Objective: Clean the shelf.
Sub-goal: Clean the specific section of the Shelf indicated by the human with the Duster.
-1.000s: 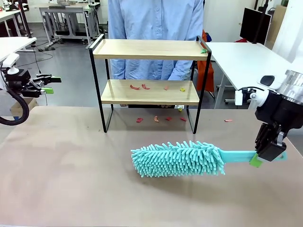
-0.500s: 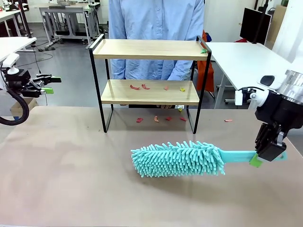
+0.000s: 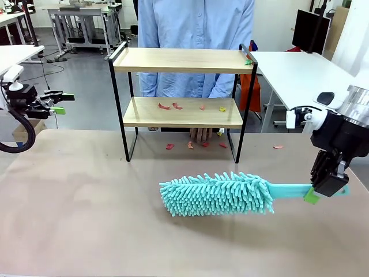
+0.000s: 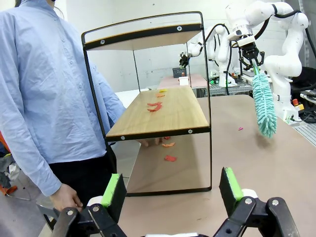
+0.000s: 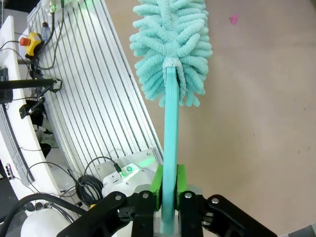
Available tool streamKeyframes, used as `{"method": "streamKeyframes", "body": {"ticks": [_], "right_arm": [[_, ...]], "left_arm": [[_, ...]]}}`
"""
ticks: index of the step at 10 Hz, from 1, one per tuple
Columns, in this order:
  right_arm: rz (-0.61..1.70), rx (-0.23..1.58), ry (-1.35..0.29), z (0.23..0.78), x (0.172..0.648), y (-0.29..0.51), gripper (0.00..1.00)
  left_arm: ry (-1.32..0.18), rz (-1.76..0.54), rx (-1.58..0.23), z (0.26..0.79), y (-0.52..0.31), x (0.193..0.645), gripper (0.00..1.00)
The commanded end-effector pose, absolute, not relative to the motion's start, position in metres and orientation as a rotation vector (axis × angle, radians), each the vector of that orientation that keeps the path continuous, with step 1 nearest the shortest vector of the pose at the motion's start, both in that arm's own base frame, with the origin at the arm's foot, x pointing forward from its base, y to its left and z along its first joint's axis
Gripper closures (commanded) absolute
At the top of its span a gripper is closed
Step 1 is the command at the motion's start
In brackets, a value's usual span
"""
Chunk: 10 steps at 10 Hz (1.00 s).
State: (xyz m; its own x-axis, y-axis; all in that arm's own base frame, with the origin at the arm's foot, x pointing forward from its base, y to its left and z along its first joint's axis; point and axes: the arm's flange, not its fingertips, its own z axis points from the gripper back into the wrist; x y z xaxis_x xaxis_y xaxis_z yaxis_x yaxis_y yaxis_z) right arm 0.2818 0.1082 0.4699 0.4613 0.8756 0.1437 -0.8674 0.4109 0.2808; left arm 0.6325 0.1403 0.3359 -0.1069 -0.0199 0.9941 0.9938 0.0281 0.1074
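Observation:
The shelf [image 3: 182,60] stands at the table's far side, a two-tier rack of light wood boards in a black frame. Small red, orange and yellow scraps [image 3: 177,106] lie on its lower board, and a green scrap [image 3: 248,62] sits at the top board's right end. A teal fluffy duster [image 3: 216,194] hangs level just above the table in front of the shelf. My right gripper [image 3: 314,193] is shut on its handle [image 5: 170,148]. My left gripper [image 3: 59,104] is open and empty off the table's left edge. Its wrist view shows the shelf [image 4: 163,111] side-on between its pads [image 4: 114,190].
More scraps [image 3: 190,145] lie on the table under the shelf, and one [image 3: 278,146] lies to its right. A person in a blue shirt [image 3: 196,34] stands behind the shelf, a hand [image 3: 199,134] hanging below the lower board. A white table [image 3: 300,72] stands at the back right.
The person has shifted slightly to the right, and a hand now shows below the lower board. Both arms and the duster have stayed still.

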Motion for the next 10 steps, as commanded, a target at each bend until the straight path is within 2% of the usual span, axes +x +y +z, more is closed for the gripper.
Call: {"method": "streamKeyframes", "body": {"ticks": [1, 10], "right_arm": [[1.103, 0.348, 0.023, 0.4693, 0.2814, 0.1085, 0.87], [1.103, 0.348, 0.023, 0.4693, 0.2814, 0.1085, 0.87]], "left_arm": [[-1.283, -1.283, -1.118, 0.3373, 0.1404, 0.6315, 0.0], [-1.283, -1.283, -1.118, 0.3373, 0.1404, 0.6315, 0.0]]}}
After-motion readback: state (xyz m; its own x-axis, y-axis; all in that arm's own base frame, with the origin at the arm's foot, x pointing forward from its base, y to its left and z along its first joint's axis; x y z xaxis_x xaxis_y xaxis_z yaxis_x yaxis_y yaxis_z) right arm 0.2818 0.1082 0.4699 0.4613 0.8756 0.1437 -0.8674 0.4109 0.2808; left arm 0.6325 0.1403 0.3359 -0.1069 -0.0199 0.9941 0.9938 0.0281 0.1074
